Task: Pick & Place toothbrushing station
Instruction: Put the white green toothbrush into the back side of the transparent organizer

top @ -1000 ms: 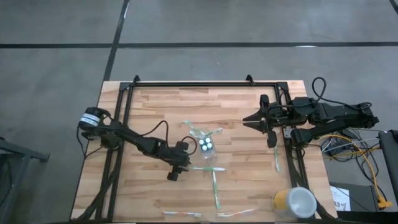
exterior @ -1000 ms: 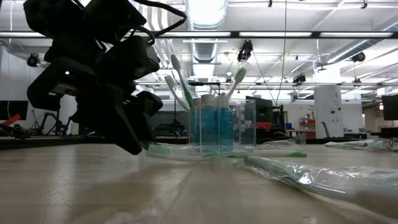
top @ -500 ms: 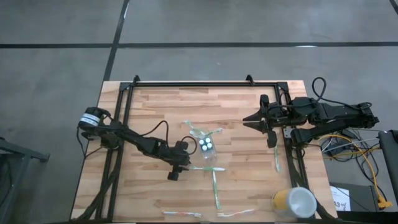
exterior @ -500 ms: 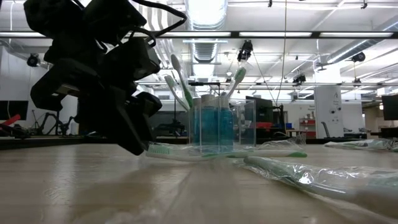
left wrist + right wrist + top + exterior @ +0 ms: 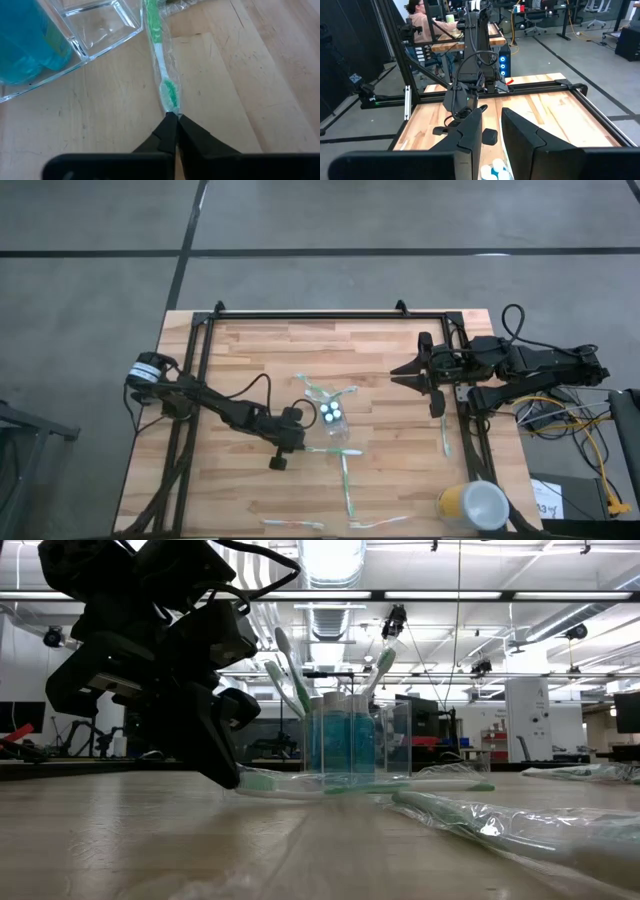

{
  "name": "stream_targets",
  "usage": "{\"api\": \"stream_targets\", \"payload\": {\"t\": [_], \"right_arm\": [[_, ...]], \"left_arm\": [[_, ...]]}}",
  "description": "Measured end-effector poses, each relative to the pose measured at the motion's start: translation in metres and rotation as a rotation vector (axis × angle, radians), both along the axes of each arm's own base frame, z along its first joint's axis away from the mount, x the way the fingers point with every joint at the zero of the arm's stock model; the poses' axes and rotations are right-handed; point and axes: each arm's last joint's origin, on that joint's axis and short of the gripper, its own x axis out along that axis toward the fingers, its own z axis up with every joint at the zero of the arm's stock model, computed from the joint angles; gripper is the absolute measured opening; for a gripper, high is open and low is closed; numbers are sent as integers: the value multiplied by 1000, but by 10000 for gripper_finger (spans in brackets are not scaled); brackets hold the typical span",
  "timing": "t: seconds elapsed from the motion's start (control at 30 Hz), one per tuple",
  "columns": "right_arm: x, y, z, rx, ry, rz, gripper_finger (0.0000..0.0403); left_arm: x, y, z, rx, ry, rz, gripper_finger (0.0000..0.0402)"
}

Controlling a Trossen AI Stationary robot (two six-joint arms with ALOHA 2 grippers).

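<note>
A clear plastic cup (image 5: 332, 415) stands mid-table, holding blue-grey tubes with white caps and three toothbrushes (image 5: 288, 675) that lean out over its rim. Beside its near side a toothbrush in a clear wrapper (image 5: 161, 55) lies flat on the wood. My left gripper (image 5: 172, 118) is low at the table, shut on this toothbrush's green end; in the high view it (image 5: 303, 446) is just left of the cup. My right gripper (image 5: 400, 373) hovers open at the far right, with nothing between its fingers (image 5: 470, 131). My left gripper pinches the wrapped toothbrush's green end (image 5: 170, 106) between its two fingertips. The fingers come in low from the table's left, slanting down, and lie along the brush. The toothbrush lies flat on the table, stretching away past the cup's foot.
More wrapped toothbrushes lie loose: one near the middle (image 5: 346, 485), one at the right (image 5: 443, 438), two by the near edge (image 5: 292, 524) (image 5: 375, 523). A yellow cup with a white top (image 5: 472, 505) stands at the near right. A black frame (image 5: 330, 315) borders the table.
My left gripper has shut on the end of the wrapped toothbrush next to the cup. The toothbrush stays flat on the table.
</note>
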Motion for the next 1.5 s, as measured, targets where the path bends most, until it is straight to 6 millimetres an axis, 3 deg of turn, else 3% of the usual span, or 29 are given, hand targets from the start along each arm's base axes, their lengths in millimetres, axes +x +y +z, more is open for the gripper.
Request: {"api": "stream_targets", "payload": {"t": [0.33, 0.53, 0.73, 1.03, 1.3, 1.5], "right_arm": [[0, 0, 0, 0, 1, 0, 68], [0, 0, -1, -1, 16, 0, 68], [-1, 0, -3, -1, 32, 0, 68], [-1, 0, -4, -6, 46, 0, 68], [-1, 0, -6, -51, 57, 8, 68], [-1, 0, -6, -59, 56, 9, 68]], "left_arm": [[0, 0, 1, 1, -3, -6, 4], [-3, 0, 18, -25, -51, -17, 3], [-16, 3, 47, -75, -84, 3, 2], [-54, 15, 92, -142, -26, 107, 1], [-78, 27, 145, 58, 212, 226, 1], [-79, 28, 188, 89, 159, 192, 1]]}}
